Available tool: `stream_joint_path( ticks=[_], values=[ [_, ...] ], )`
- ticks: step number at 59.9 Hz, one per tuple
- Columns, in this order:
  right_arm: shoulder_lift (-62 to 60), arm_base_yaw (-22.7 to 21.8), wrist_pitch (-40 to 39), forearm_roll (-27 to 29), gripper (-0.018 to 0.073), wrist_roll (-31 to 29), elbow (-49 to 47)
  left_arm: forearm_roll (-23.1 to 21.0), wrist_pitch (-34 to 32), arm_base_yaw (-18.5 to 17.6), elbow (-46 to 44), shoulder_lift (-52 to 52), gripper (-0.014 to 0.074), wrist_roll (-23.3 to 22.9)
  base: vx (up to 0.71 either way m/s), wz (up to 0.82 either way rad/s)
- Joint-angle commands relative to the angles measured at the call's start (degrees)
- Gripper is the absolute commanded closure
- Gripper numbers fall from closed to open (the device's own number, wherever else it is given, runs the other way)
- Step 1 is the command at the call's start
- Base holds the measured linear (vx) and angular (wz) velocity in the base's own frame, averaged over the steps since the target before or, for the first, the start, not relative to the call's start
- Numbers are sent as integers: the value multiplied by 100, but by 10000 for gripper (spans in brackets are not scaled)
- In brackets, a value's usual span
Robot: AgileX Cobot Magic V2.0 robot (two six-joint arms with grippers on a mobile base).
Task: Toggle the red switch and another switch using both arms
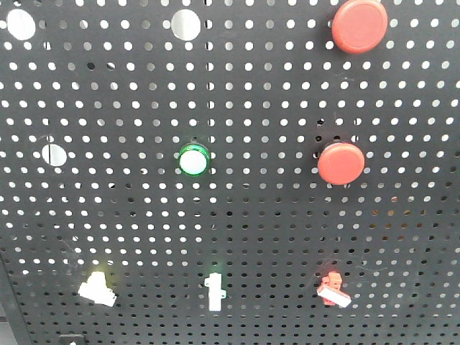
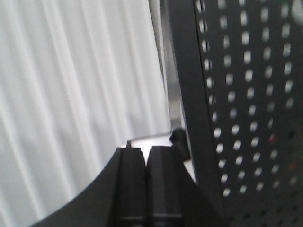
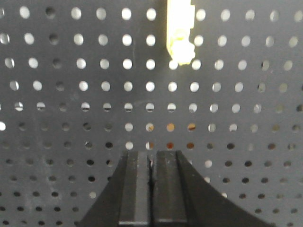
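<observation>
Left gripper [image 2: 145,156] and right gripper [image 3: 151,158] were both squeezed closed, empty; black pegboard [image 1: 251,115] ahead, white curtain [image 2: 71,94] at 9 o'clock.

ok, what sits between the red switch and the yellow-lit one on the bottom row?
One upright white toggle with a green glow; otherwise bare pegboard. Front view shows it.

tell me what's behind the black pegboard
Through the holes of the pegboard mostly bright white shows, and in the left wrist view a white pleated surface lies past its edge. The board hides most of the rest back there.
</observation>
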Motion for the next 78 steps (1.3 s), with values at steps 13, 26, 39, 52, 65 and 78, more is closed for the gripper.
stream_joint_path(
  ticks=[13, 26, 39, 52, 65, 78],
  values=[
    [47, -6, -539, -12, 566, -50, -195, 98, -887, -1111, -189, 774, 594, 29, 0, 0],
    [47, -6, -539, -12, 566, -50, -195, 93, -1392, -2133, -189, 1594, 594, -171, 0, 0],
    [47, -6, -533, -6, 566, 15, -195, 79, -1696, -2340, -642, 2218, 594, -336, 0, 0],
    [47, -6, -527, 11, 566, 15, -195, 84, -1168, -2340, -1161, 2717, 594, -336, 0, 0],
    [47, -6, -527, 11, 566, 15, -195, 84, -895, -2345, -1211, 2811, 594, -430, 0, 0],
    [47, -6, -527, 11, 566, 15, -195, 79, -189, -2345, -1211, 2816, 594, -425, 0, 0]
  ],
)
